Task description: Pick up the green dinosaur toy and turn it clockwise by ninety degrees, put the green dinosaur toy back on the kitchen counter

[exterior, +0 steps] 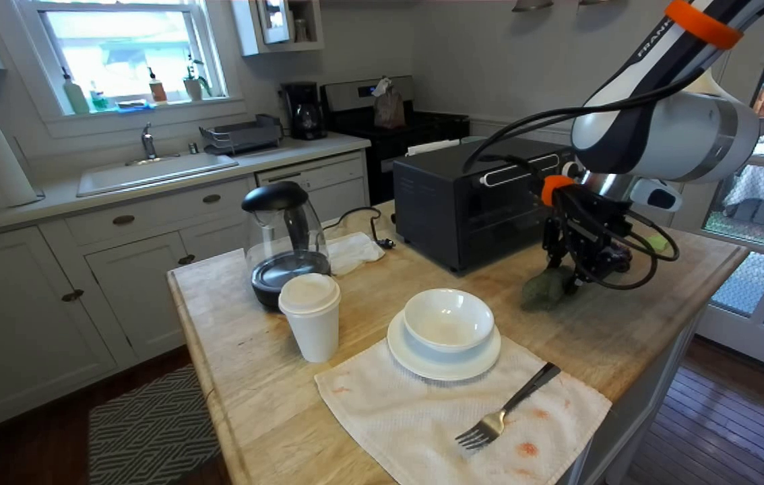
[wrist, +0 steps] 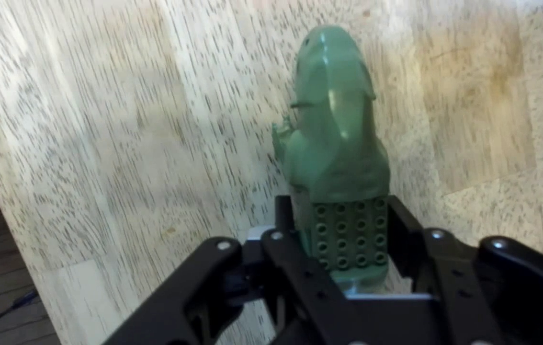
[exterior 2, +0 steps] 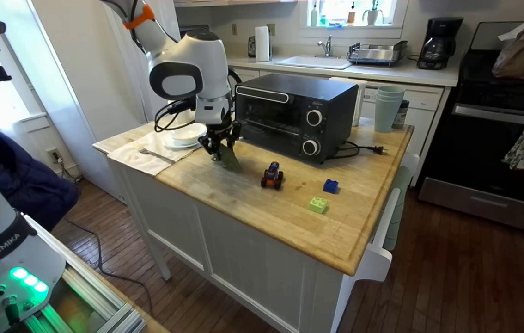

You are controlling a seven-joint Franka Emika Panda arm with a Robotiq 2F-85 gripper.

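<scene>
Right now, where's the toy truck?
In an exterior view, the toy truck stands on the kitchen counter, right of the green dinosaur toy and left of the blue block.

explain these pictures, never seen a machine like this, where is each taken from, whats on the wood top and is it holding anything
This is a robot arm ending in a gripper with two fingers. Two pictures come from cameras outside the robot; the close-up comes from a camera on its wrist. On the wooden kitchen counter sit, among other things, a black toaster oven, a glass kettle, a bowl on a plate, a fork on a cloth, a toy truck, a blue block and a lime block. The fingers flank the studded back of the green dinosaur toy; whether they grip it tightly, I cannot tell.
</scene>
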